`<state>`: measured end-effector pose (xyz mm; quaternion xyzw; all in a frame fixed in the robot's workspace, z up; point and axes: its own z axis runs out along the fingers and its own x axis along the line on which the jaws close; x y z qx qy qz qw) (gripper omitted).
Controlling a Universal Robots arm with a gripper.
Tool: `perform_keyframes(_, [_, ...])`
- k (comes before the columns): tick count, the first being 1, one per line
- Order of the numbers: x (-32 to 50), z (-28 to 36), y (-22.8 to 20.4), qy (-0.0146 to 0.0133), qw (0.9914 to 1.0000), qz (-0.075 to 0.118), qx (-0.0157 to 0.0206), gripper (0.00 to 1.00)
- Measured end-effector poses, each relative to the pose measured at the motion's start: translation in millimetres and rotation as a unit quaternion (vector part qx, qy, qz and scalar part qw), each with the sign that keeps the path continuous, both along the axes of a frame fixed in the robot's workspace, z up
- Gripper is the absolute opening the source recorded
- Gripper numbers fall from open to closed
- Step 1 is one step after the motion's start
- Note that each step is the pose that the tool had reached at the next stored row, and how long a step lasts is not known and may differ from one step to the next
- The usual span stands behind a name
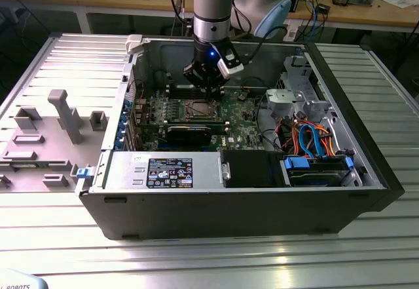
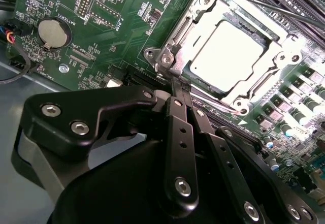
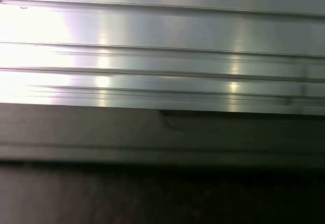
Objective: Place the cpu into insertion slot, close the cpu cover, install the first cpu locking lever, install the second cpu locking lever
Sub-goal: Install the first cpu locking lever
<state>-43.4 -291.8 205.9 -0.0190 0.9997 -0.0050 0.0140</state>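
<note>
Ribbed metal table (image 1: pixel 59 53), open computer case (image 1: pixel 366 191); gripper (image 2: pixel 175 84) jaws pressed together beside cpu cover (image 2: pixel 277 64), cpu (image 2: pixel 228 51) seated

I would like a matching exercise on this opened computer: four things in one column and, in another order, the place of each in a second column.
Things:
1. cpu
2. claw
3. round coin battery
4. orange and blue cables

Places:
A. on the green board, apart from the socket
B. inside the window of the silvery cpu cover
C. in the case, toward the exterior view's right
D. tip at one corner of the socket frame

Pairs: 1-B, 2-D, 3-A, 4-C
</note>
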Motion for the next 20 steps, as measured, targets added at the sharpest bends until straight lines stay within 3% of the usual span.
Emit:
perform_keyframes(12, [0.2,-3.0,0.5,0.0000,1.00000,0.000,-0.0005,0.11])
perform_keyframes(20, [0.2,0.8,0.6,-0.0001,1.00000,0.000,-0.0004,0.11])
